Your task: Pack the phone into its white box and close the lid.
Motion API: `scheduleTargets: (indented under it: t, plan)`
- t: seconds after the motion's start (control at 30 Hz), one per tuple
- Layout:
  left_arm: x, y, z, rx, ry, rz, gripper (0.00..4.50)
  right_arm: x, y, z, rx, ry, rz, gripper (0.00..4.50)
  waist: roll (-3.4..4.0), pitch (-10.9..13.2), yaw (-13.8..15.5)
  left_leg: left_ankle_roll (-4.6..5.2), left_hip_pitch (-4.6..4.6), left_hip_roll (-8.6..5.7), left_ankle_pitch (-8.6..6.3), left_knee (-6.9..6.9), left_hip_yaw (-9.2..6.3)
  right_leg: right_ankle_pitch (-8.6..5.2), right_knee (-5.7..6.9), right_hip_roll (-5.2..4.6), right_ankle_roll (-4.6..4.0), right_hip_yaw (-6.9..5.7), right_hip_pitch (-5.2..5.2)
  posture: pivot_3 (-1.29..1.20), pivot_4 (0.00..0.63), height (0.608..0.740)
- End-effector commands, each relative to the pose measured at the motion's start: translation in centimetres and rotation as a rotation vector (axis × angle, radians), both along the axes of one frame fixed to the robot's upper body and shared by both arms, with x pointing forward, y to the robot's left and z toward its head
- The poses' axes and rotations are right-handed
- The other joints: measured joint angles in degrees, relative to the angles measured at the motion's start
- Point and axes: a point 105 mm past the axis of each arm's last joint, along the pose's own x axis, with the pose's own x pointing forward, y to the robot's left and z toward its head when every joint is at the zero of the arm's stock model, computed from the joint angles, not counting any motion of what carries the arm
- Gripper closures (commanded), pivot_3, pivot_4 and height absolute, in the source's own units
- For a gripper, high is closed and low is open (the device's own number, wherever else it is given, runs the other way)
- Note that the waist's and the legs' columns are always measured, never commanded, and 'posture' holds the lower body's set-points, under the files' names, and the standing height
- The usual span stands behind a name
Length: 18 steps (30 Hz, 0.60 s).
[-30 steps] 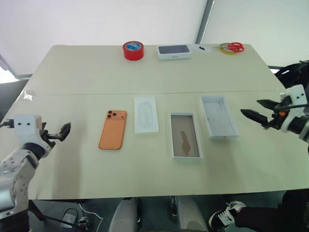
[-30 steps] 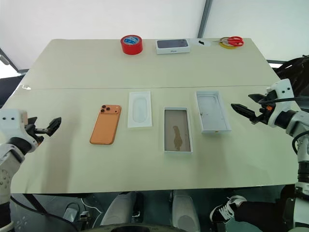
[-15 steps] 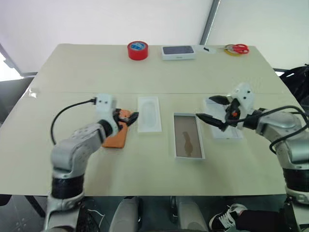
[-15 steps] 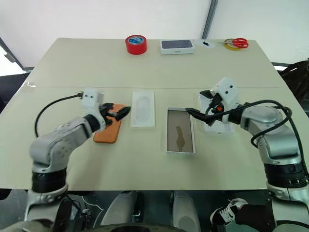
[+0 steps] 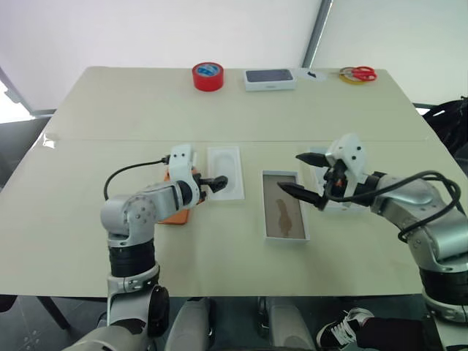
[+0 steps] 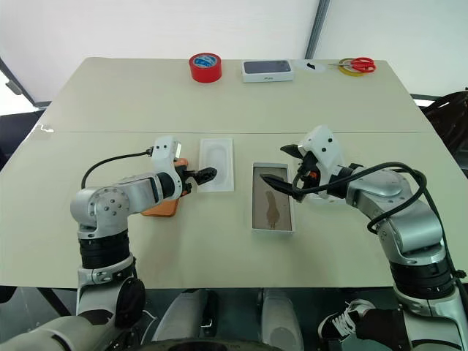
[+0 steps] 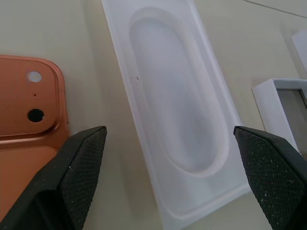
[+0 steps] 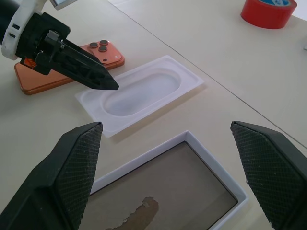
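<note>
Phone [image 6: 162, 207] lies flat, back up, left of the desk's [image 5: 88, 110] middle, mostly hidden under the left arm; camera corner shows in the left wrist view. Judged: slim, stiff, smooth and likely slippery, glass lenses worth sparing. Best taken across its long edges near mid-length, clear of the camera bump; lying flush on the desk, it leaves little for fingers to get under.

White box [image 5: 284, 205] with brown floor sits open near the desk's middle, a flat white insert [image 5: 224, 172] between it and the phone. Lid [image 5: 338, 202] lies just right of the box, largely covered by the right arm. Both judged light cardboard, thin-walled, easy to crush or shove.

Left end effector [image 5: 213, 180]: fingers spread wide, holding nothing, hovering over the insert's near-left edge, just beside the phone. Right end effector [image 5: 303, 175]: also spread wide, empty, poised above the box's far right side. Contact with anything: none apparent.

Far edge: red tape roll [image 5: 205, 76], another box [image 5: 270, 78], scissors [image 5: 356, 73].
</note>
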Motion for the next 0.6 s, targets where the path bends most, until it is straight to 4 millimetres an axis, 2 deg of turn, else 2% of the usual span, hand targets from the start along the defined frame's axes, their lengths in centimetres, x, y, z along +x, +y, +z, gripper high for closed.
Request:
scheduleTargets:
  t: [0.03,0.17,0.2,0.27,0.3,0.5,0.6]
  plan:
    - [1.2,-0.6,0.4,-0.006,-0.002,0.020,0.05,-1.6,1.1,0.3,-0.045,-0.017,0.091,0.03,0.00,0.0,0.1,0.00,0.00,0.00,0.00,0.00,0.00,0.00,-0.01,0.00,-0.01,0.00,0.00,0.00,0.150,0.736]
    - [2.4,-1.5,0.5,-0.050,0.012,0.026,0.05,-2.5,1.4,-0.6,-0.109,0.011,0.136,0.03,-0.02,0.0,0.0,0.00,0.01,-0.03,0.00,0.01,0.00,-0.01,-0.02,-0.01,-0.02,-0.01,0.03,0.00,0.150,0.736]
    - [2.5,-1.7,0.6,-0.070,0.020,0.025,0.28,-2.8,1.3,-1.0,-0.137,0.023,0.148,0.01,-0.02,0.0,0.0,0.00,0.01,-0.03,0.00,0.01,0.00,-0.01,-0.02,-0.01,-0.02,-0.01,0.03,0.00,0.150,0.736]
    - [2.6,-2.0,0.4,-0.102,0.041,0.019,0.89,-3.2,1.0,-2.1,-0.209,0.047,0.155,0.00,-0.02,0.0,0.0,0.00,0.01,-0.02,0.00,0.01,-0.01,-0.01,-0.02,-0.01,-0.02,-0.01,0.03,0.00,0.150,0.736]
    - [2.6,-2.1,0.4,-0.108,0.047,0.016,1.35,-3.3,0.9,-2.4,-0.233,0.054,0.155,0.00,-0.03,0.0,0.0,0.00,0.01,-0.02,0.00,0.01,-0.01,-0.01,-0.03,-0.01,-0.01,-0.01,0.03,0.00,0.150,0.736]
    - [2.6,-1.8,0.1,-0.116,0.062,0.027,4.41,-4.7,0.5,-3.8,-0.307,0.100,0.198,0.00,-0.05,0.0,0.0,0.00,0.00,-0.03,0.00,0.01,0.00,-0.01,-0.03,-0.02,0.00,-0.01,0.02,0.00,0.150,0.736]
    - [2.7,-1.4,0.3,-0.116,0.054,0.033,4.47,-5.9,0.3,-5.0,-0.388,0.133,0.243,0.00,-0.07,0.0,0.0,0.00,0.01,-0.02,0.00,0.01,-0.01,-0.01,-0.04,-0.02,0.00,-0.02,0.04,0.00,0.150,0.736]
